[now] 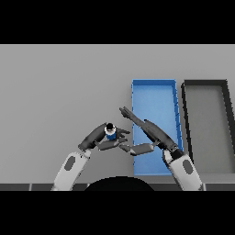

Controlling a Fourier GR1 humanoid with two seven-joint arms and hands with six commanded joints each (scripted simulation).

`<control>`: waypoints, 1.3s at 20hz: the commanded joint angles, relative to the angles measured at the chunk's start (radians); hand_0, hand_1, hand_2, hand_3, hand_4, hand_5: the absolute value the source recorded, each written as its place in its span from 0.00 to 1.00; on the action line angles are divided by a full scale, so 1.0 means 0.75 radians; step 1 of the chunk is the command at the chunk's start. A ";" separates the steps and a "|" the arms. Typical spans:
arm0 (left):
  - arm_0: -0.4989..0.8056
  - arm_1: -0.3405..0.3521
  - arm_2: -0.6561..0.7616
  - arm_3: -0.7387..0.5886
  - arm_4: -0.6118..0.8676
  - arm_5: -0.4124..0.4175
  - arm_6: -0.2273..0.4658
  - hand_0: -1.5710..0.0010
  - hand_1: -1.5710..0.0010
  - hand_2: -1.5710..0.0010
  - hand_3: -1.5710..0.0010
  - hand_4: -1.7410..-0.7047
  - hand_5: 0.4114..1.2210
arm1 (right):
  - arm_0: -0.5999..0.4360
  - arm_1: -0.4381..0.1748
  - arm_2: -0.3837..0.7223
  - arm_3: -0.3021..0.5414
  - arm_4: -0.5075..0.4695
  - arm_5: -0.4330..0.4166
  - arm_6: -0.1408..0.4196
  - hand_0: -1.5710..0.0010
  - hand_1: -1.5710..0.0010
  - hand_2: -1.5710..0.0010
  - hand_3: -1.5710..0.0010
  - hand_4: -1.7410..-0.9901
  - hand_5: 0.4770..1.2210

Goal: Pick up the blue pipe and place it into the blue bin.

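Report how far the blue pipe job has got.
Done: the left hand has reached the short blue pipe with a dark cap, its fingers curled round it. In hand: the pipe is still left of the shallow rectangular blue bin, whether lifted I cannot tell; the right hand, fingers straight, reaches in beside it. Left: carrying it over and releasing it in the bin, which holds nothing visible.

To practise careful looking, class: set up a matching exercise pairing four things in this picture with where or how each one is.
Things:
1. blue pipe
2. blue bin
3. dark grey bin
4. right hand

Descriptions:
A. farthest to the right on the table
B. fingers straight, stretched over the blue bin's left edge
C. upright, with the left hand curled round it
D. holds no pipe, next to the dark grey bin

Pairs: 1-C, 2-D, 3-A, 4-B
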 commanded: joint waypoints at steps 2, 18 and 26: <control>0.017 0.005 0.003 0.001 -0.012 -0.016 -0.033 0.00 0.00 0.00 0.00 0.27 1.00 | -0.068 0.018 0.028 0.002 -0.027 0.012 0.042 1.00 1.00 0.97 1.00 0.61 0.10; 0.029 -0.046 0.059 -0.012 -0.043 -0.085 0.110 0.00 0.00 0.00 0.00 0.11 1.00 | -0.511 0.139 0.108 0.266 -0.060 0.109 0.178 0.44 0.44 0.42 0.51 0.37 0.05; 0.040 -0.087 0.072 0.000 0.027 -0.121 0.062 0.00 0.00 0.00 0.08 0.02 1.00 | -0.491 0.175 0.176 0.272 -0.062 0.034 0.086 0.07 0.07 0.07 0.14 0.08 0.75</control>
